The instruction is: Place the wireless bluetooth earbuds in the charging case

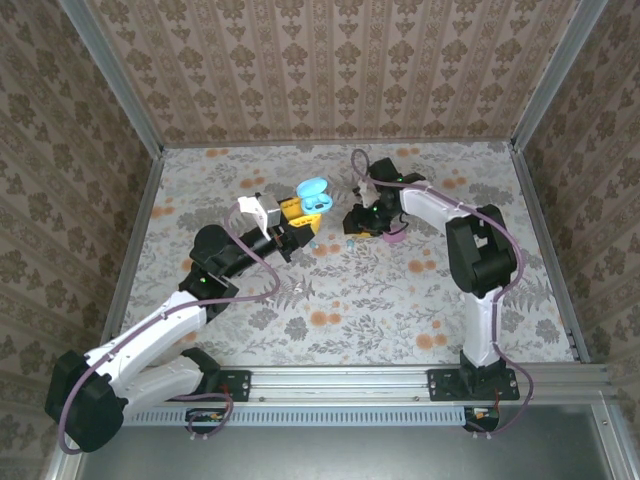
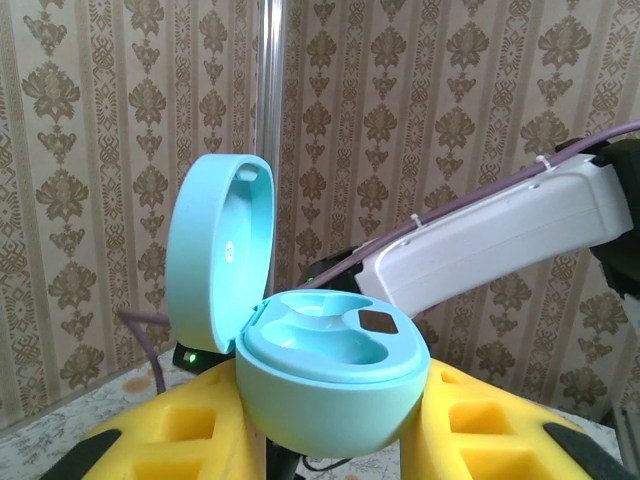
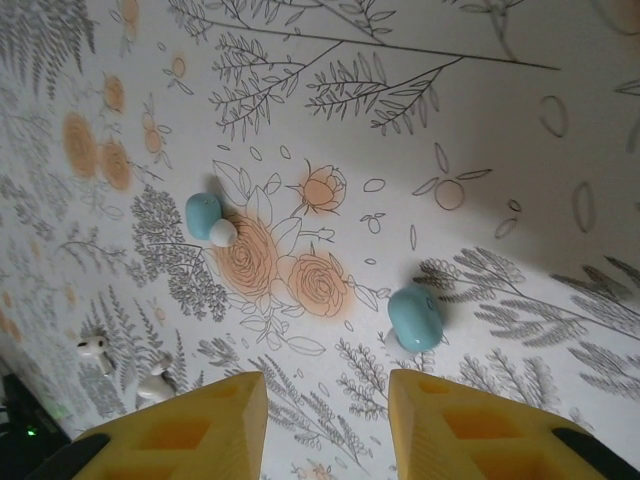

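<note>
My left gripper (image 1: 300, 215) is shut on the teal charging case (image 2: 335, 375), held off the table between its yellow fingers (image 2: 170, 440). The case's lid (image 2: 215, 245) stands open and both moulded wells are bare. My right gripper (image 3: 327, 400) hovers low over the flowered cloth, its jaws apart with nothing between them. Two light blue earbuds lie on the cloth below it. One earbud (image 3: 415, 318) sits just beyond the right finger (image 3: 470, 420); the other earbud (image 3: 203, 215) lies farther off to the left, its white tip showing.
A pink case (image 1: 395, 238) lies on the cloth beside the right gripper (image 1: 355, 222). Two small white pieces (image 3: 95, 348) rest near the left edge of the right wrist view. The right arm's white link (image 2: 500, 235) crosses just behind the held case.
</note>
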Available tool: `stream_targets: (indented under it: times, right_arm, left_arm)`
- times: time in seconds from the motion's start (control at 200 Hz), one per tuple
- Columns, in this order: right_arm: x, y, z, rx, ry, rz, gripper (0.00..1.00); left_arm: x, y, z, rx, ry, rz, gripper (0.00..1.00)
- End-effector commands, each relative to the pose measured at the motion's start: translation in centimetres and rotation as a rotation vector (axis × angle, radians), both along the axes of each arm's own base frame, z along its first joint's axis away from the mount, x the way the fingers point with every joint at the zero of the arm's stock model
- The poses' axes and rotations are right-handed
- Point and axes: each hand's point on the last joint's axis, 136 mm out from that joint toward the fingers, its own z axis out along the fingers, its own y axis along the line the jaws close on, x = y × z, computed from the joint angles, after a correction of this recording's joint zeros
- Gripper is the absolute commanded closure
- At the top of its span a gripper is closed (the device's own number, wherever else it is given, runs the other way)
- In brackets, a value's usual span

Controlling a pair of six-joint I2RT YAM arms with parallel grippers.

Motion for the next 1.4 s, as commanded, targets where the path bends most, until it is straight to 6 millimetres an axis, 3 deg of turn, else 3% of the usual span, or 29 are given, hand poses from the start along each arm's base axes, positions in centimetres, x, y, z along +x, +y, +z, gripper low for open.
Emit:
stream_targets:
  times: [0.0,0.495,0.72,1.055,1.395]
  right_arm:
    - [0.3,-0.7,-1.5,-0.094,0.018,0.013,0.6]
    - [0.1,0.3,-5.2,-0.264,0.062,0.091,0.62]
    - [-0.4,-1.3,-5.9,-0.39,0.045,0.09,0.7]
    - [-2.3,-3.0,-4.5,-0.423,0.017,0.056,0.77]
    - [-5.3,-4.6,-4.1,-0.438,0.057,0.008,0.74]
  left_arm:
    - [-0.3,0.5,0.6,-0.006,-0.027,0.009,0.68]
    - [-0.4,0.6,0.6,-0.006,-0.024,0.01,0.68]
    - [-0.4,0.7,0.7,-0.007,-0.022,0.013,0.68]
    - [-0.3,0.5,0.6,-0.005,-0.018,0.007,0.68]
    - [-0.3,0.3,0.6,-0.005,-0.014,-0.002,0.68]
